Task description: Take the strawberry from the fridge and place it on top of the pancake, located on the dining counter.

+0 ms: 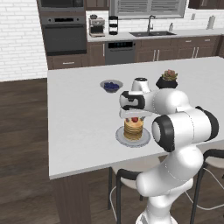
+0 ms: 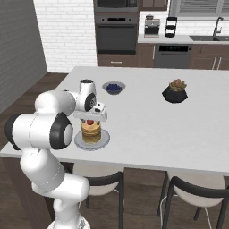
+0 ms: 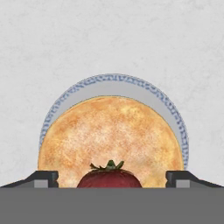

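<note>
1. gripper (image 3: 112, 179) hangs directly over the pancake (image 1: 133, 127), jaws spread wide, fingertips (image 3: 43, 178) clear of the fruit.
2. strawberry (image 3: 110, 177) sits on the pancake top, between the fingertips.
3. plate (image 1: 121, 138) rests near the counter (image 1: 74, 113) front edge.

No readable text

Nothing legible anywhere — the dishwasher (image 1: 120, 45) panel shows faint lit marks, too small and blurred to read.
</note>
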Robot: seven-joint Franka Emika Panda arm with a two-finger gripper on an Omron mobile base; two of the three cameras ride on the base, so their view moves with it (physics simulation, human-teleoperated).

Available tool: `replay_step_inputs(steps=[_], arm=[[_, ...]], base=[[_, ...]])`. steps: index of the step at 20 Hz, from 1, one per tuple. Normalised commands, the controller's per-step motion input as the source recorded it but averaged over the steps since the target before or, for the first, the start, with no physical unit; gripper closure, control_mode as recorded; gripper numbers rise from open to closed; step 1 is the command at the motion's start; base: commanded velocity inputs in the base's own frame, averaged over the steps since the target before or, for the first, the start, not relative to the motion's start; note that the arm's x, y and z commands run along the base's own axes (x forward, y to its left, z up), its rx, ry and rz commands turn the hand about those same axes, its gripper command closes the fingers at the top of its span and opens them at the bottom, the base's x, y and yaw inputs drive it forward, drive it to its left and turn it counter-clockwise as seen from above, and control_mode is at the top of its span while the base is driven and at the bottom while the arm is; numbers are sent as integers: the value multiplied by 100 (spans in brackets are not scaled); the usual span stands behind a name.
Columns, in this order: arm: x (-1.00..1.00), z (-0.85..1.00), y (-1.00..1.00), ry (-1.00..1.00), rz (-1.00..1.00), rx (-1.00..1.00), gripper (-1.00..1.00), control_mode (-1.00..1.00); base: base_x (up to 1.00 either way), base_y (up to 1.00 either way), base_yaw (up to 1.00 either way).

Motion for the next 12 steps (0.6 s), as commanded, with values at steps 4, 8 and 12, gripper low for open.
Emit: replay_step_inputs(steps=[4, 8, 12], arm=[[0, 8, 0, 0, 0, 0, -100, -100], [0, 43, 0, 0, 0, -3, -100, -100], [-13, 58, 0, 0, 0, -4, -100, -100]], base=[[0, 0, 0], [0, 0, 0], [0, 0, 0]])
